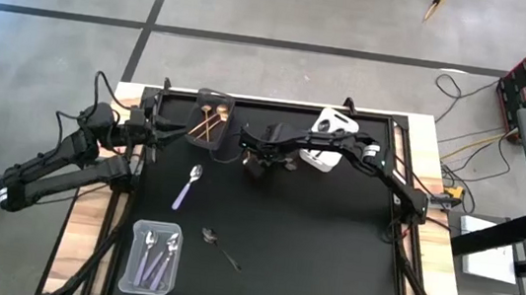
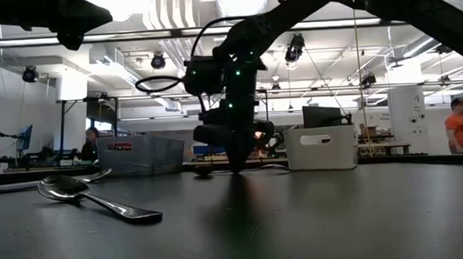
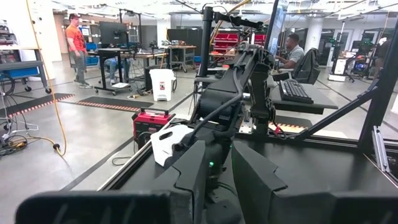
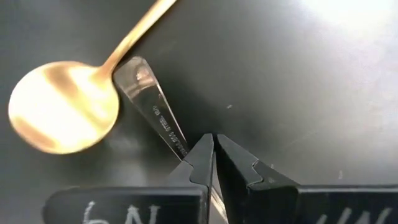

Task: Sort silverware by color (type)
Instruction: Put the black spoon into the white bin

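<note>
My right gripper (image 1: 260, 170) stands shut at the far middle of the black mat, tips down at the mat (image 2: 237, 167). In the right wrist view a dark shiny spoon's handle (image 4: 151, 106) runs under its fingertips (image 4: 214, 144), beside a gold spoon (image 4: 62, 107) lying flat. A lilac-handled spoon (image 1: 187, 187) and another dark spoon (image 1: 220, 247) lie loose on the mat. My left gripper (image 3: 221, 149) waits open and level at the far left (image 1: 161, 128), nothing between its fingers. My right gripper comes slanting down from above onto the dark spoon's handle (image 4: 180, 146), some way back from its flat free end. The handle crosses under the left finger (image 4: 198, 163). Whether the shut tips press it or stand just over it, I cannot tell. The spoon lies flat on the mat.
A dark bin (image 1: 211, 122) holding gold spoons stands at the far edge, a white bin (image 1: 328, 143) to its right. A clear bin (image 1: 153, 254) with lilac-handled spoons sits near left. People stand in the room behind.
</note>
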Controlling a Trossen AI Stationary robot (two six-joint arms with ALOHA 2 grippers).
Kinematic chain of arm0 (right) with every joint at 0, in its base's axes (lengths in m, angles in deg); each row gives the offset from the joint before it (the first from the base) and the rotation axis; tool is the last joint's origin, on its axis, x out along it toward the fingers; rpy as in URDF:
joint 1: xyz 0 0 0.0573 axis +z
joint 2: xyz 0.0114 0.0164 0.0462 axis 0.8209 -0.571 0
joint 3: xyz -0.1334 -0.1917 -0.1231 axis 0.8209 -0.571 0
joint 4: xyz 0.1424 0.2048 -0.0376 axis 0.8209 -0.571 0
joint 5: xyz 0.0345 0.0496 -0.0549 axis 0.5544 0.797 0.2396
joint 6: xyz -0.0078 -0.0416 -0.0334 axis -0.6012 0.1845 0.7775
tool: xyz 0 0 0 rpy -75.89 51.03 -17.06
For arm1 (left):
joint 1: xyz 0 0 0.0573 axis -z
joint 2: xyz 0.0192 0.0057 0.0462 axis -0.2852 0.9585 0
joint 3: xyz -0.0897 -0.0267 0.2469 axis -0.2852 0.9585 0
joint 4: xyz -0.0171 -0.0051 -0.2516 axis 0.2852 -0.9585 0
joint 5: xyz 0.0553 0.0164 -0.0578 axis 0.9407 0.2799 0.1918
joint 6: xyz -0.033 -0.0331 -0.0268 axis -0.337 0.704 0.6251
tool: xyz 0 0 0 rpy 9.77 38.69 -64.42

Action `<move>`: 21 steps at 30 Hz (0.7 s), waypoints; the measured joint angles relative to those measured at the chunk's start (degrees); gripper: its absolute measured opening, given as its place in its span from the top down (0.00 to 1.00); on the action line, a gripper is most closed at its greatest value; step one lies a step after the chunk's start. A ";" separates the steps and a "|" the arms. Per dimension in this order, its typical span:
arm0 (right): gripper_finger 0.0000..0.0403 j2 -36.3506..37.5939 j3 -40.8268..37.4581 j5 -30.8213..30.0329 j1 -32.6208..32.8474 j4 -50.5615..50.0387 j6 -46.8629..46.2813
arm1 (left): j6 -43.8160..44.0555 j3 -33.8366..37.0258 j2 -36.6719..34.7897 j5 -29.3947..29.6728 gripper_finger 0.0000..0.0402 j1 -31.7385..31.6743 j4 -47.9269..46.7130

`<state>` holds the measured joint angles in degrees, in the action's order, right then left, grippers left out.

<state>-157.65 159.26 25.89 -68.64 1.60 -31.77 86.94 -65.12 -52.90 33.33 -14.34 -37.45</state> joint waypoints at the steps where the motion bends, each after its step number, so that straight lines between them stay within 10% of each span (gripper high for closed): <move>1: 0.97 0.00 0.00 0.09 0.34 -0.12 -0.03 | 0.00 0.00 0.00 0.01 0.85 0.01 0.00; 21: 0.97 0.50 0.00 1.41 3.99 -3.07 -1.28 | 0.00 0.00 0.00 0.00 0.85 0.02 0.00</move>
<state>-157.15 159.26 27.30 -64.64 -1.47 -33.05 86.94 -65.12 -52.90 33.34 -14.32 -37.45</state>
